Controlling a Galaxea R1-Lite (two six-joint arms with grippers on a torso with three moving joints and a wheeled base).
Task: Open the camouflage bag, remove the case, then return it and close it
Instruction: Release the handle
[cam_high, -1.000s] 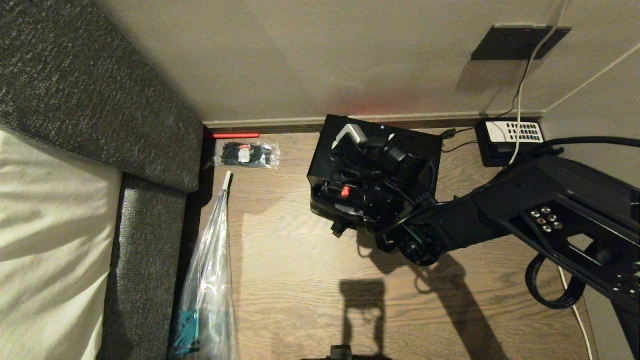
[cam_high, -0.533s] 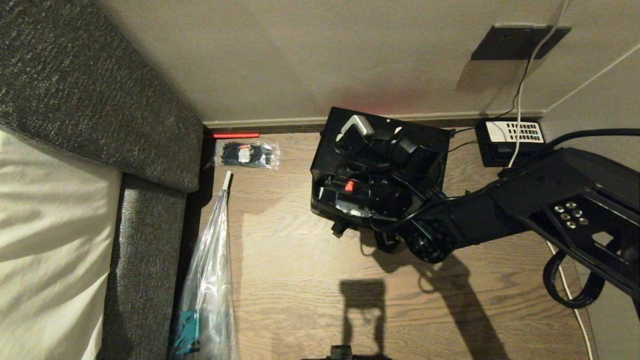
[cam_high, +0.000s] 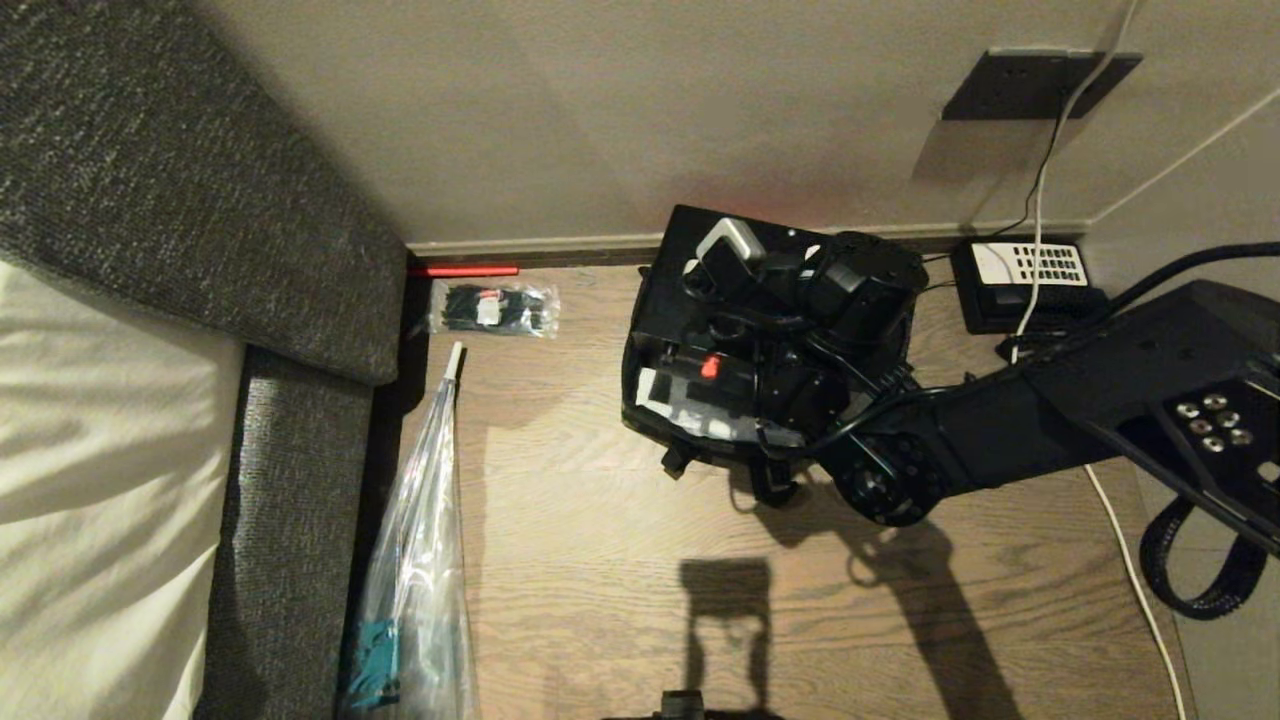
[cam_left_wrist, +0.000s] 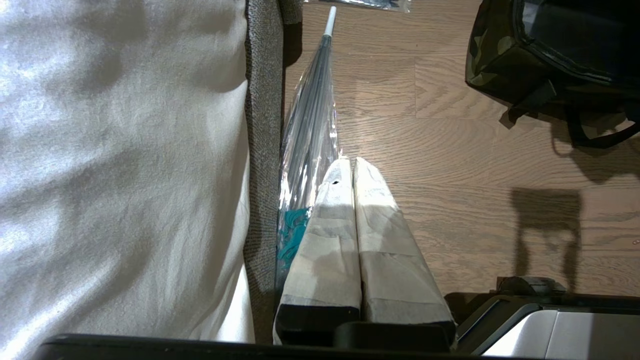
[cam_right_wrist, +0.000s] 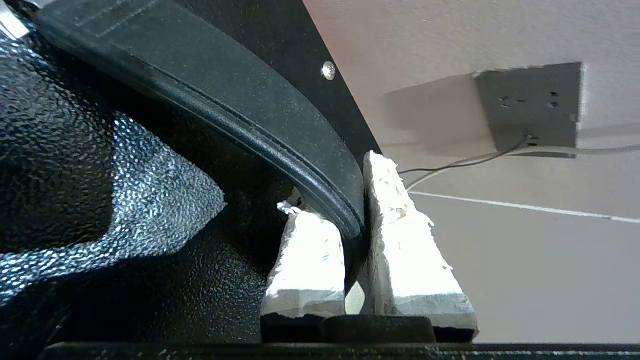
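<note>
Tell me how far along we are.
Done: the green-camouflage fabric bag looks open. In hand: the right gripper is shut on the handle of the flat black hard case, held over the bag. Left: returning it, closing. The left gripper is parked, shut.

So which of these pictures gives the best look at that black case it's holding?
The head view: the case shows, partly hidden by the arm, tilted above the camouflage bag. The right wrist view shows part of the case, close up, with the right gripper shut on its handle. The left wrist view shows the bag, no case.
</note>
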